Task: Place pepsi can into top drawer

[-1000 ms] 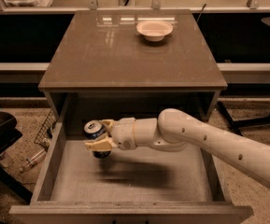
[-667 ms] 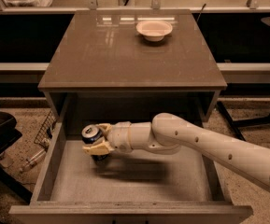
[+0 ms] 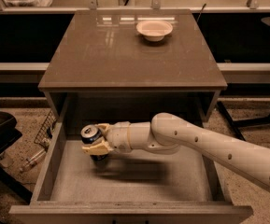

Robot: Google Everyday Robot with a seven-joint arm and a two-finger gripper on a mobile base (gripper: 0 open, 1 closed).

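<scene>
The gripper point(image 3: 97, 139) is letting go of the pepsi can point(image 3: 90, 133) inside the open top drawer point(image 3: 49, 164), toward its left side and apparently just off the floor. Released from there, the can could topple and roll, or knock the nearby left wall.

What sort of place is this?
Probably an office kitchenette or lab: long counters behind, a shallow pale bowl on the grey-brown cabinet, and the gripper letting go of a dark blue pepsi can inside the wide open top drawer.
</scene>
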